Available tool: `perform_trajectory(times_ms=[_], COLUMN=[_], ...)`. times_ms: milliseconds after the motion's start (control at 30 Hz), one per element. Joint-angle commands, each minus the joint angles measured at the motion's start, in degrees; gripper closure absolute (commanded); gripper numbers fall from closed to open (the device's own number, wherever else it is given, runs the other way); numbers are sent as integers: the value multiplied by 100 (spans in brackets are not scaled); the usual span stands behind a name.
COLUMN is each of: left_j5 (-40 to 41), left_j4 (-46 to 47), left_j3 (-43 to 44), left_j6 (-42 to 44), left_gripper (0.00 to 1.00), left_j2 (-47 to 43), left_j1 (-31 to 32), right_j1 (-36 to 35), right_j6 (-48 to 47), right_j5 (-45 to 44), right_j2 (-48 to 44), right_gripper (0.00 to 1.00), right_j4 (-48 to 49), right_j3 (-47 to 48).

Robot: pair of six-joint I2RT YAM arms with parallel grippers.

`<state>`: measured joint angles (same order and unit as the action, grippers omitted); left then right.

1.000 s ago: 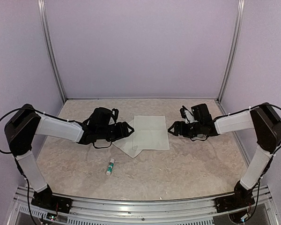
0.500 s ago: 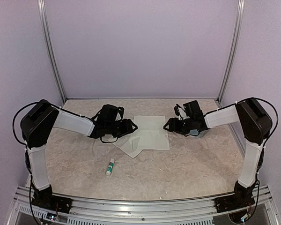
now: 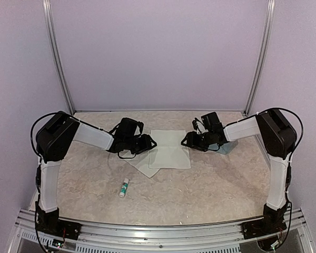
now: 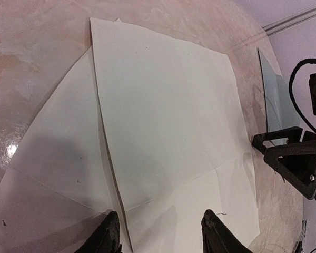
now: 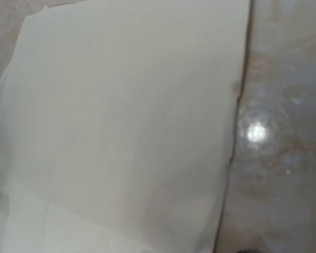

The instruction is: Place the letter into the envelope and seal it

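The letter [image 3: 170,149], pale off-white creased paper, lies flat mid-table on a second pale sheet [image 3: 143,163] that juts out at its left. In the left wrist view the letter [image 4: 163,105] fills the middle of the frame. It fills most of the right wrist view [image 5: 126,121]. My left gripper [image 3: 150,143] is open and empty at the letter's left edge, with its fingertips [image 4: 108,235] low over the paper. My right gripper [image 3: 185,141] is at the letter's right edge with its tips apart and empty; it also shows in the left wrist view [image 4: 259,145]. The teal envelope [image 3: 227,148] lies mostly hidden under the right arm, with one edge in the left wrist view [image 4: 273,100].
A white-and-green glue stick [image 3: 125,186] lies on the marbled tabletop [image 3: 210,184], nearer than the papers. Metal frame posts [image 3: 58,63] and lilac walls close in the back and sides.
Both grippers have moved inward to the letter's edges, the left from the left and the right from the right. Both arms now reach further back. The papers have not moved.
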<state>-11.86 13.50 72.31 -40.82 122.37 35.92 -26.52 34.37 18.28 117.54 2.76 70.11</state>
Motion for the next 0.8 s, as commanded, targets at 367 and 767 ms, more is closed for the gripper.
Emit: perform_trajectory(times_ms=[367, 767], left_j5=[-228, -337], left_j4=[-3, 315], left_j3=[241, 38], left_j6=[47, -121], left_gripper=[53, 63], left_j2=[424, 349], left_j1=[-76, -67], right_j1=[-79, -81], right_j6=[314, 471], right_j5=[549, 887], right_j2=[422, 361], right_gripper=[44, 52], right_j4=[27, 362], right_j3=[229, 111])
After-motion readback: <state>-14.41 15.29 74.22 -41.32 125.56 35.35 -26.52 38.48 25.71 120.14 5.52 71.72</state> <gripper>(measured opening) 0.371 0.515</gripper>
